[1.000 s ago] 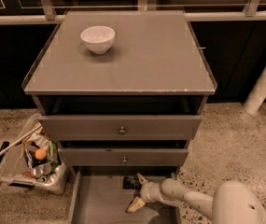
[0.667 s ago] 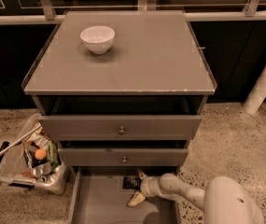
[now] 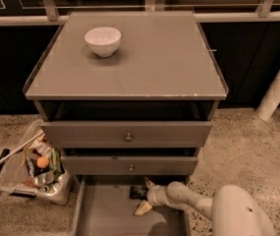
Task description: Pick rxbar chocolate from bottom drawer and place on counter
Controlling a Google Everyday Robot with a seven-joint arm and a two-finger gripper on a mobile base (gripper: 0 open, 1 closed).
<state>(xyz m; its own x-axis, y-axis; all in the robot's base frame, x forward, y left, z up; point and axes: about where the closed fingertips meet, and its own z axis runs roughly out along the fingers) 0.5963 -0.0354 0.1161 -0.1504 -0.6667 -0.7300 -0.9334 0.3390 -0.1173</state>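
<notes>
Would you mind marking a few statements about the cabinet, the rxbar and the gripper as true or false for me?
1. A white bowl stands on the counter. True.
2. The rxbar lies on the counter. False: it lies in the bottom drawer, near the back.
3. The bottom drawer is pulled out. True.
4. The gripper hovers over the bowl. False: it is down in the bottom drawer, open, right at the rxbar.
</notes>
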